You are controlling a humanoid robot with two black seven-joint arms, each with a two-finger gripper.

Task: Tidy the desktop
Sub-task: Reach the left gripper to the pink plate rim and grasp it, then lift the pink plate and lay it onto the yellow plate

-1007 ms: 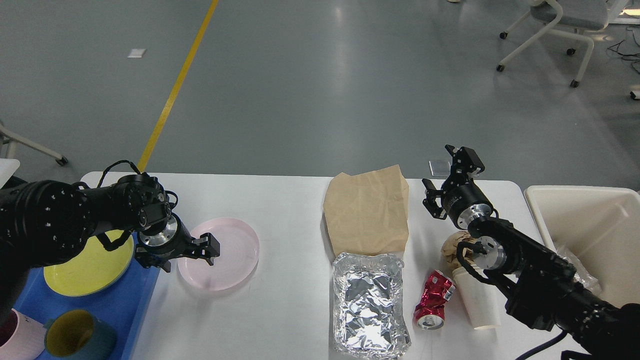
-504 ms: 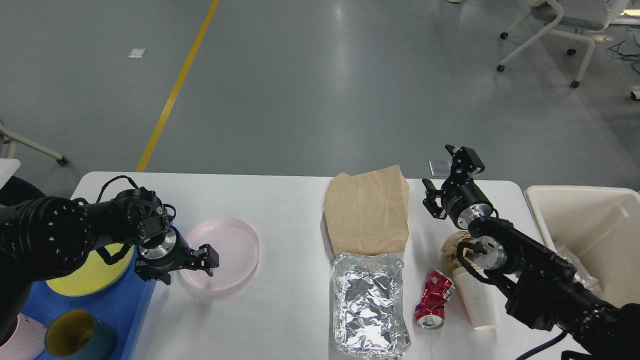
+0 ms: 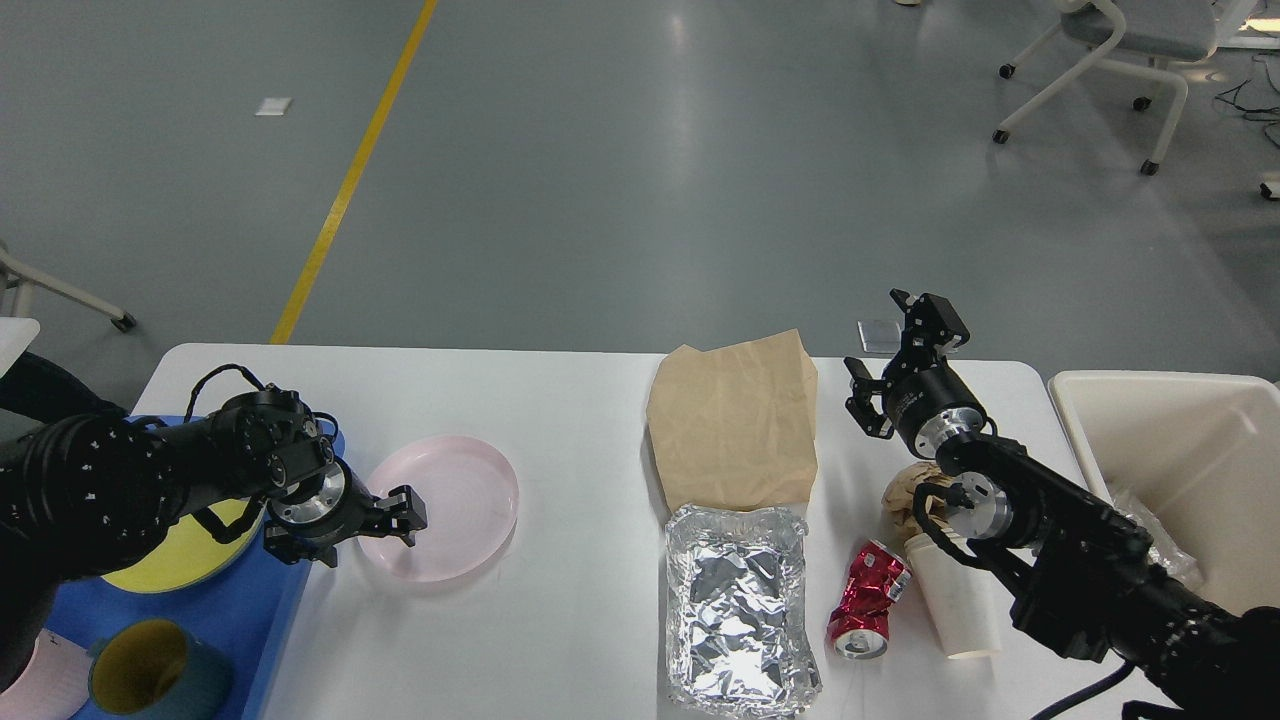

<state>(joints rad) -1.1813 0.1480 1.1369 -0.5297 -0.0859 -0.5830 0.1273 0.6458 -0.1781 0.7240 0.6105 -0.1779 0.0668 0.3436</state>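
head view is showing me the desktop [image 3: 560,620] spread across the lower half of the frame, and i am judging the tidying as partly done at best. on my left, the blue tray [image 3: 225,625] is already holding a yellow plate [image 3: 195,545] and a teal mug [image 3: 150,680], with a pale pink cup just peeking in at the bottom corner, while the pink plate [image 3: 450,505] is sitting out on the white surface just beside the tray. in the middle, a brown paper bag [image 3: 735,425] is lying flat with a foil tray [image 3: 740,610] touching its near edge. to the right, a crushed red can [image 3: 868,600], a white paper cup [image 3: 958,605] on its side and a crumpled brown wad [image 3: 905,495] are waiting near the cream bin [image 3: 1170,450], which is already holding some clear wrapping. so i am reading the plate and all the rubbish as work left to do.

my left gripper [image 3: 392,520] is hanging low at the near-left rim of the pink plate, its jaws parted and looking set around the rim, though i cannot tell whether they are touching it. my right gripper [image 3: 900,365] is hovering above the table beside the bag's right edge, jaws spread wide and carrying nothing.
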